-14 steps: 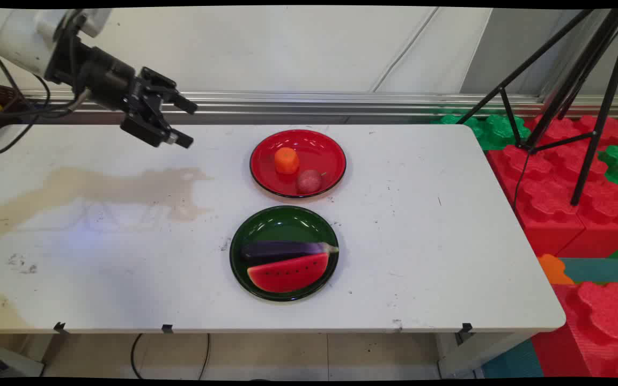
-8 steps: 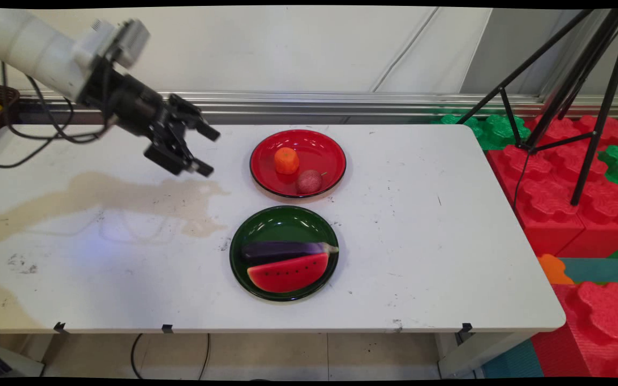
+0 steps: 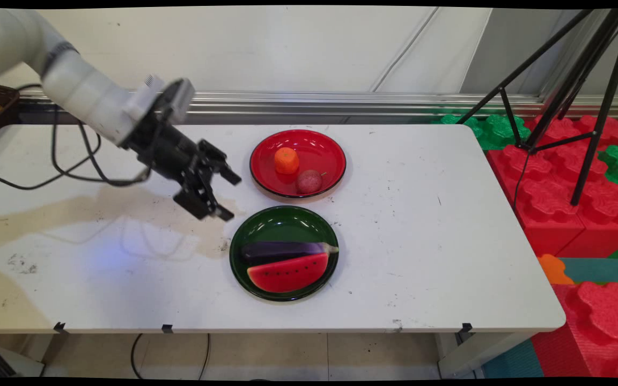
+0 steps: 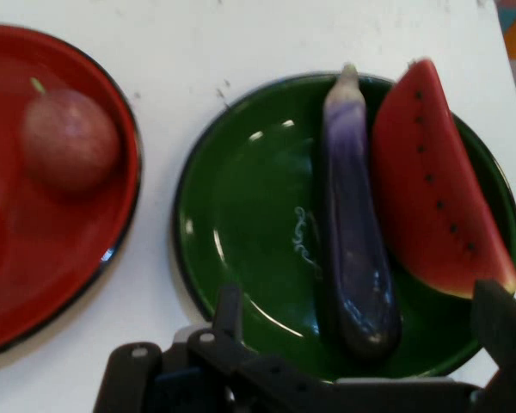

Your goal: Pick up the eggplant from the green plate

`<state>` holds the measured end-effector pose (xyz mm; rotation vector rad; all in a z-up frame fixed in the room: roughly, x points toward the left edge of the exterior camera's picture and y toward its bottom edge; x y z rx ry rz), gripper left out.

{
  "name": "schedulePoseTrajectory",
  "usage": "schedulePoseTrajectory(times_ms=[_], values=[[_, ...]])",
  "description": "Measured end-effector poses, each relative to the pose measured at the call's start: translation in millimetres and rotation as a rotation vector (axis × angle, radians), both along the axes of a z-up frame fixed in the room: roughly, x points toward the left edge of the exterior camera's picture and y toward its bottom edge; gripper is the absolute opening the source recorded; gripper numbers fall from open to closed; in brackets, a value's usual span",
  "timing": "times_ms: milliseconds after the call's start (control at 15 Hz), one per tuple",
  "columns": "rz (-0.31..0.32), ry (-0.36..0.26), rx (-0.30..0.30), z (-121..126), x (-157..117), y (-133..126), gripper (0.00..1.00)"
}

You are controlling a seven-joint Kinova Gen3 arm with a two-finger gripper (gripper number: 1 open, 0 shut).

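My fingers (image 3: 229, 196) are spread wide and hold nothing, hanging above the white worktop (image 3: 421, 230) just to the left of the two plates. One fingertip points toward the red plate (image 3: 330, 155), the other sits lower, just off the upper left rim of the green plate (image 3: 282, 222). From my hand camera the fingers (image 4: 503, 323) rise at the bottom edge with the near rim of the green plate (image 4: 241, 258) between them. On that plate a purple eggplant (image 4: 354, 249) lies lengthwise, and a watermelon slice (image 4: 430, 181) lies right beside it, touching or nearly touching along its side. In the main view the eggplant (image 3: 282, 249) lies across the plate's middle and the watermelon slice (image 3: 289, 272) sits on the near side of it, rind toward the plate's front rim. The red plate (image 4: 34, 275) stands just beside the green one, apart from it, and carries a round reddish fruit (image 4: 69, 142) with a short stem; in the main view that reddish fruit (image 3: 309, 181) sits near an orange fruit (image 3: 286, 160). Black cables (image 3: 73, 171) hang from my arm over the worktop's left side.
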<state>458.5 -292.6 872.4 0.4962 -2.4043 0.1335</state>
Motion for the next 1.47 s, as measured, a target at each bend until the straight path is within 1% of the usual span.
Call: schedulePoseTrajectory(times_ms=[200,533,733,1067,1400,1467], values=[[-0.016,-0.030,0.035,-24.8,-18.1,-2.1,1.00],[-0.040,-0.083,0.072,-59.5,-35.3,-6.0,1.00],[-0.050,-0.103,0.087,-78.1,-45.0,-9.2,1.00],[-0.056,-0.117,0.087,-97.1,-56.1,-14.9,1.00],[-0.064,-0.123,0.079,-108.5,-63.2,-18.3,1.00],[-0.066,-0.123,0.077,-110.0,-64.2,-18.8,0.00]])
